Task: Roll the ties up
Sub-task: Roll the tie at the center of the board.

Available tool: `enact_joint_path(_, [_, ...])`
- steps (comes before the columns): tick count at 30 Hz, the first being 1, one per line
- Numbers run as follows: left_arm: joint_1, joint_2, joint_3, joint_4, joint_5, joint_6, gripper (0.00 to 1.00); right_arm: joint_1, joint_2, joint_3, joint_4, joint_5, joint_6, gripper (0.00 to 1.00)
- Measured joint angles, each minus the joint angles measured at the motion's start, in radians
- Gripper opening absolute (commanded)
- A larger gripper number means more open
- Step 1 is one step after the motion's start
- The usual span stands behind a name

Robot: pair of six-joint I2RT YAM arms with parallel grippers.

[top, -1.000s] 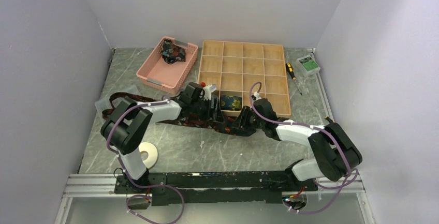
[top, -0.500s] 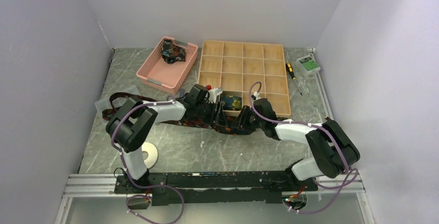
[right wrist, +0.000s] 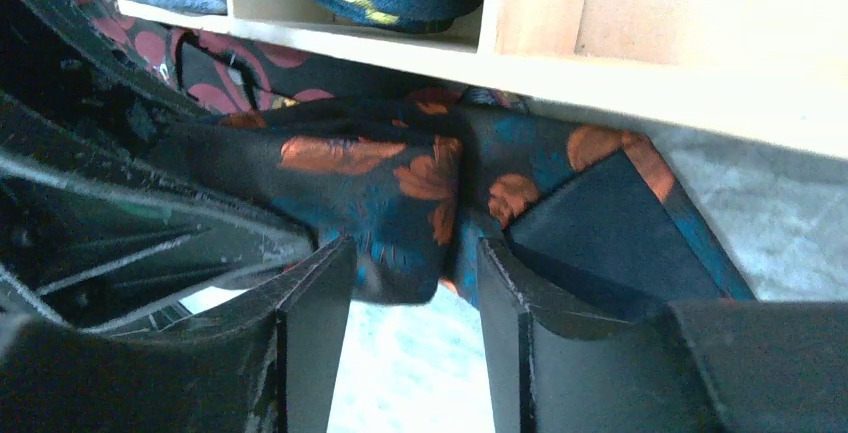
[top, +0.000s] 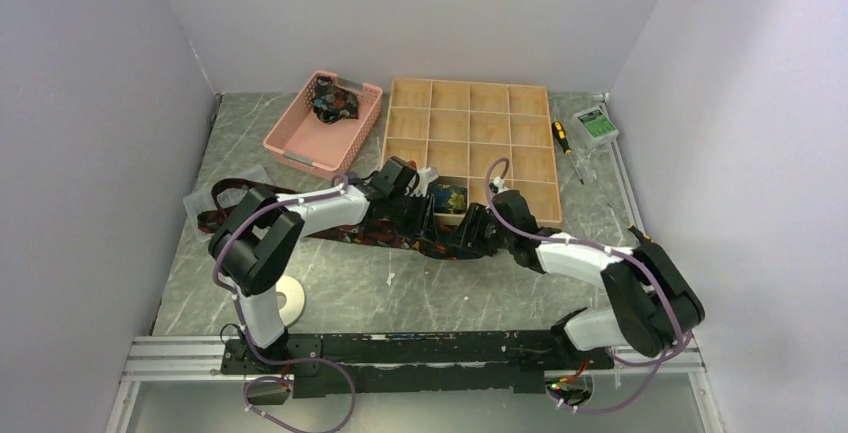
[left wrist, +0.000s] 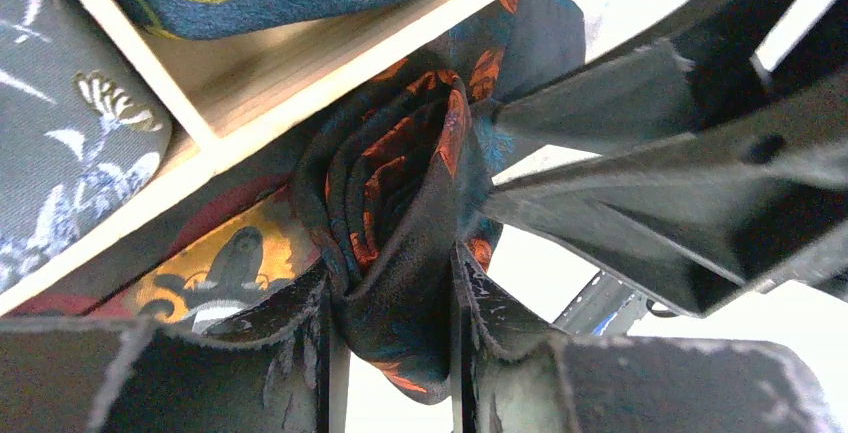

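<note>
A dark navy tie with orange flowers lies along the table, its flat length [top: 300, 225] trailing left. Its right end is wound into a roll [left wrist: 400, 183] just in front of the wooden tray [top: 470, 133]. My left gripper [left wrist: 395, 303] is shut on this roll, both fingers pressing its sides. My right gripper [right wrist: 412, 283] faces it from the right and stands open, with the roll's edge [right wrist: 370, 193] just inside its jaws and a gap on each side. In the top view the left gripper [top: 425, 215] and the right gripper [top: 462, 233] meet at the tray's front edge.
A rolled blue tie with yellow print [top: 447, 196] sits in a front compartment of the tray. A pink basket [top: 290, 143] at the back left holds more ties [top: 333, 103]. A white tape ring [top: 285, 298] lies near the left base. A screwdriver [top: 566, 149] and a small box [top: 596, 124] lie at the right.
My left gripper has closed onto the roll. My right gripper has opened off the roll and shifted slightly toward the tray.
</note>
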Motion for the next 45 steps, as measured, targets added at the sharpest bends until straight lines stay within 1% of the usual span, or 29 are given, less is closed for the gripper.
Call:
enact_joint_path(2, [-0.008,0.000,0.043,-0.084,-0.055,0.001,0.03,0.001,-0.044,0.000,-0.043,0.021,-0.007,0.56])
enact_joint_path(7, [-0.024,0.001,0.178,-0.343,-0.244,-0.002,0.03,0.002,-0.177,0.001,-0.137,0.086,-0.034,0.57])
enact_joint_path(13, [-0.067,0.062,0.394,-0.686,-0.544,-0.014,0.03,-0.002,-0.297,-0.004,-0.219,0.145,-0.058,0.57])
enact_joint_path(17, [-0.123,0.155,0.527,-0.869,-0.703,-0.040,0.03,-0.015,-0.371,-0.043,-0.246,0.158,-0.066,0.58])
enact_joint_path(24, [-0.224,0.393,0.774,-1.117,-0.912,-0.102,0.03,-0.038,-0.490,-0.114,-0.316,0.175,-0.076,0.58])
enact_joint_path(25, [-0.240,0.428,0.814,-1.158,-0.943,-0.114,0.05,-0.040,-0.501,-0.117,-0.321,0.176,-0.078,0.58])
enact_joint_path(27, [-0.269,0.484,0.880,-1.220,-0.992,-0.130,0.14,-0.046,-0.521,-0.125,-0.330,0.177,-0.082,0.58])
enact_joint_path(31, [-0.313,0.559,0.978,-1.304,-1.049,-0.143,0.48,-0.056,-0.531,-0.139,-0.338,0.176,-0.086,0.58])
enact_joint_path(33, [-0.324,0.567,0.994,-1.313,-1.055,-0.144,0.58,-0.060,-0.531,-0.146,-0.340,0.176,-0.086,0.59])
enact_joint_path(37, [-0.331,0.567,0.995,-1.298,-1.028,-0.141,0.70,-0.062,-0.531,-0.148,-0.344,0.175,-0.087,0.59])
enact_joint_path(40, [-0.331,0.555,0.973,-1.254,-0.998,-0.138,0.74,-0.062,-0.531,-0.149,-0.344,0.174,-0.089,0.59])
enact_joint_path(45, [-0.328,0.497,0.928,-1.187,-0.946,-0.134,0.76,-0.062,-0.531,-0.149,-0.344,0.168,-0.089,0.61])
